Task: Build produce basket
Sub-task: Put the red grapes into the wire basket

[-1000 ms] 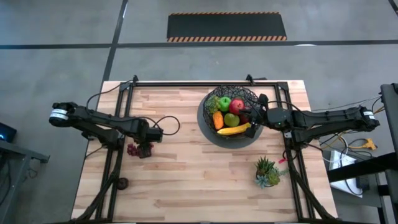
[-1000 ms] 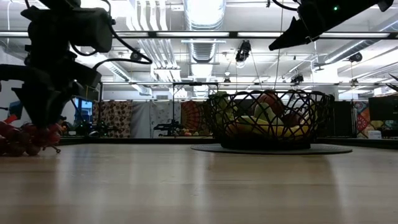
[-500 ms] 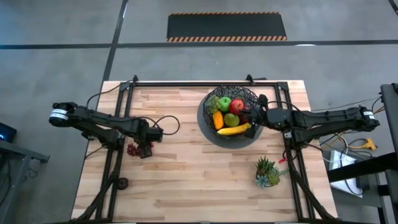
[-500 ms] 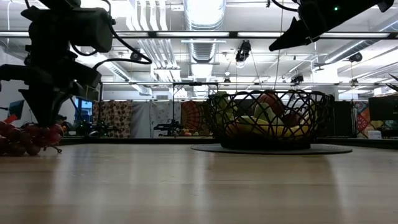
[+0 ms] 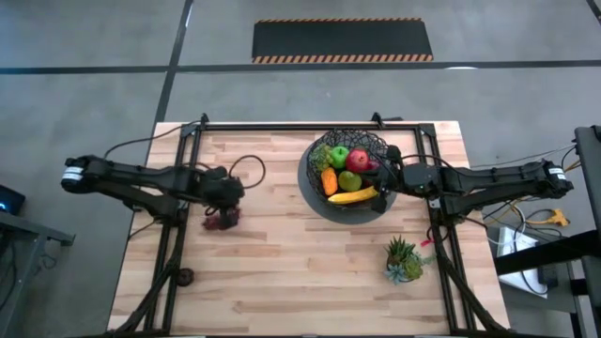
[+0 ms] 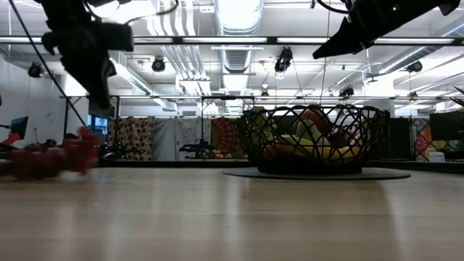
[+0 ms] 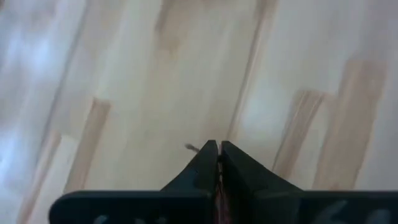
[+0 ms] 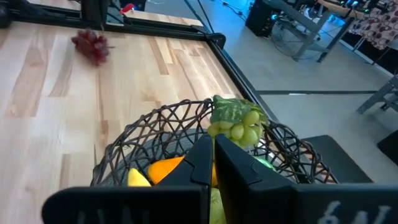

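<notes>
**Purple grapes up off the table, held by the stem**

Purple grapes (image 5: 223, 217) hang under left gripper (image 5: 223, 199), just above table (image 5: 282, 272), well apart from basket (image 5: 348, 176). Fingers pinched tight w/ stem betw. them. Prob. light, knobbly, floppy; bunch likely swings, so stem grip seems safest. Right gripper (image 5: 382, 174) sits over basket rim, fingers closed on nothing, near green grapes (image 8: 239, 127), banana (image 5: 354, 195), apples.

**Left wrist camera: fingers pinched over bare wood**

You are looking past the left gripper (image 7: 218, 149) at the wooden table (image 7: 186, 68), its pale planks running diagonally and blurred. The two dark fingers (image 7: 202, 165) meet with almost no gap. A thin stem-like sliver (image 7: 191, 147) pokes out just beside their tips, and something reddish shows in the slit lower down.
</notes>
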{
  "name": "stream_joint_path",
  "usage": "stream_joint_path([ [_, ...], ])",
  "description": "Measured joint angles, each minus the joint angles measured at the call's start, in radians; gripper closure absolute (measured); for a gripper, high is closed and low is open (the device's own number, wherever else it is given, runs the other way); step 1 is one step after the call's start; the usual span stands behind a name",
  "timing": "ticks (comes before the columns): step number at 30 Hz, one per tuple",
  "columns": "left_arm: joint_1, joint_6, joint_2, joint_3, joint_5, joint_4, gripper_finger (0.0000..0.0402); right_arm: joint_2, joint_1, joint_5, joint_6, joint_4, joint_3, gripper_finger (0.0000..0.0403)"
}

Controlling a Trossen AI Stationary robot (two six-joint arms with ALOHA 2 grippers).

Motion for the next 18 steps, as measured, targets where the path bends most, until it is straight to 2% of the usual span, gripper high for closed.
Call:
stream_joint_path([
  [5,0.0,0.051,-0.065,-0.003,-0.013,0.11,0.0401,0.0,0.0,0.0,0.0,0.0,0.0,0.0394],
  [11,-0.001,0.132,-0.115,-0.004,-0.129,0.265,0.0401,0.0,0.0,0.0,0.0,0.0,0.0,0.0394],
  [18,-0.001,0.261,-0.171,-0.005,-0.186,0.545,0.0402,0.0,0.0,0.0,0.0,-0.001,0.0,0.0394],
])
